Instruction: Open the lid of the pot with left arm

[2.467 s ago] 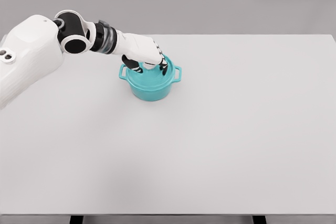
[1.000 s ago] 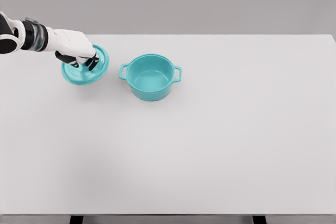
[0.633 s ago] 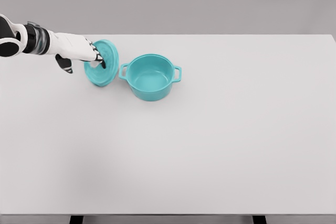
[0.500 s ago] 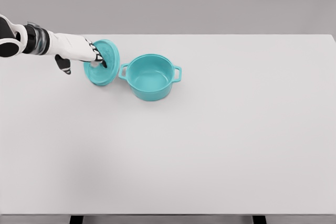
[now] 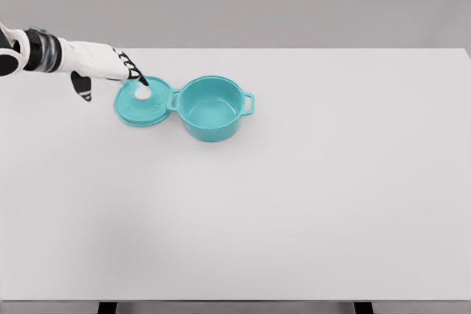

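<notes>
Now the teal lid (image 5: 142, 104) lies on the white worktop (image 5: 294, 204), off the pot (image 5: 212, 108).
Its rim sits just beside the open pot's left handle. Above it the left robot hand (image 5: 110, 66) is released, fingers spread, one fingertip near the lid's pale knob (image 5: 143, 93).

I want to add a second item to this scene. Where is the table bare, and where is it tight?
Bare: everything right of the pot and the whole near half of the table. Tight: the far left, where the lid lies against the pot's left handle under the open left hand.
</notes>
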Motion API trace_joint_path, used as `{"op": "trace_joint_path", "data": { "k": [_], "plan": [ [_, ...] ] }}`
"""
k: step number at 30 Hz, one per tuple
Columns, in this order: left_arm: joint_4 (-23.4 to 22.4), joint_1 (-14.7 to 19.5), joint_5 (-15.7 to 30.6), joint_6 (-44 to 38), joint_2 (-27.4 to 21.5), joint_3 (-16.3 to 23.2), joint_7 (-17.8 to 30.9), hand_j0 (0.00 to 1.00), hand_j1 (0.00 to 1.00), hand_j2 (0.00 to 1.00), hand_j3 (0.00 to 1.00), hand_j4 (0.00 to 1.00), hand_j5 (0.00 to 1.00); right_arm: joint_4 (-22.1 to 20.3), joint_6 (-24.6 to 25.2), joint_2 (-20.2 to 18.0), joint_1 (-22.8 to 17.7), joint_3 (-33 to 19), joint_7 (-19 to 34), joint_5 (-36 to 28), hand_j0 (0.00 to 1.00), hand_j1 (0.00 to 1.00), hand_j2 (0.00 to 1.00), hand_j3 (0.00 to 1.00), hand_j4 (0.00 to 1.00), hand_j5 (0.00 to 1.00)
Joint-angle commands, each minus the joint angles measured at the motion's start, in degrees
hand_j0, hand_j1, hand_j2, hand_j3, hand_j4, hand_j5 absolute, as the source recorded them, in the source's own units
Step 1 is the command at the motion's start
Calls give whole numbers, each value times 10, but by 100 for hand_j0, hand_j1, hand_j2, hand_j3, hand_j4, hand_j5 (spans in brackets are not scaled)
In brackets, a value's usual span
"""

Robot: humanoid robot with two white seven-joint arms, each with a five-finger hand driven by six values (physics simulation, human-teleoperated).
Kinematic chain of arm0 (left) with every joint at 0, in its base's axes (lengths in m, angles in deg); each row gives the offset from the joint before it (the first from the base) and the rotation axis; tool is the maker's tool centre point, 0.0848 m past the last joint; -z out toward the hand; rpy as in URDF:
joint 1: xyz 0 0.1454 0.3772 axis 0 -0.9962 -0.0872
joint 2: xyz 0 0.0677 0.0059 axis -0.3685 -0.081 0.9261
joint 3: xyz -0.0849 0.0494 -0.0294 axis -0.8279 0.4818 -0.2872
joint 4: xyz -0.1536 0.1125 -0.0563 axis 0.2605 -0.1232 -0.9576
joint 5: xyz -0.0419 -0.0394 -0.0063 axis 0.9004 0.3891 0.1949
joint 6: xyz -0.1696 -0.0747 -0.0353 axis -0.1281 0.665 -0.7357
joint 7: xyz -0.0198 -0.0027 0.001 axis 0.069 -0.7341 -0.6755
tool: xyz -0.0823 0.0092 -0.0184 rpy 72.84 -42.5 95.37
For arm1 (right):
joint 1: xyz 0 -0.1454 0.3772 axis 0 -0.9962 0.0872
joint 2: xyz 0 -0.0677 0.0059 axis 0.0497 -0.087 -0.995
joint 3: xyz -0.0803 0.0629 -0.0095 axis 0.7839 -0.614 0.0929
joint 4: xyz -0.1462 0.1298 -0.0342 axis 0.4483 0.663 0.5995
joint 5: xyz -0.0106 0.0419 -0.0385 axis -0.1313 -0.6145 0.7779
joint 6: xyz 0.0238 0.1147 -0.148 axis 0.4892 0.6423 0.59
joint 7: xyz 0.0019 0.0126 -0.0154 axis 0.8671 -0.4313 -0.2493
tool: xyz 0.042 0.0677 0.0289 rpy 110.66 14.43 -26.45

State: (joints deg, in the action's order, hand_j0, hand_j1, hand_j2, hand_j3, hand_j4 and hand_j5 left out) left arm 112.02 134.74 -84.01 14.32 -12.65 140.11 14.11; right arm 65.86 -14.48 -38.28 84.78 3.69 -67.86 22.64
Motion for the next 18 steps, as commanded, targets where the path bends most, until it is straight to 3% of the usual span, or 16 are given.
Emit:
{"op": "trace_joint_path", "data": {
  "k": [1,3,5,6,18],
  "plan": [
    [-8,0,9,-1,-2,-14,0,100,100,100,100,100,100,0,0,0,0,0,0,0,100,100,100,100,100,100],
    [-20,-26,69,-1,-32,-22,0,100,100,100,100,100,100,0,0,0,0,0,0,0,100,100,100,100,100,100],
    [-21,-61,180,-1,-82,-52,0,100,100,100,100,100,100,0,0,0,0,0,0,0,100,100,100,100,100,100],
    [-21,-63,202,-1,-86,-52,0,100,100,100,100,100,100,0,0,0,0,0,0,0,100,100,100,100,100,100],
    [-49,-65,205,-1,-88,-53,0,100,100,100,100,100,100,0,0,0,0,0,0,0,100,100,100,100,100,100]
  ]
}}
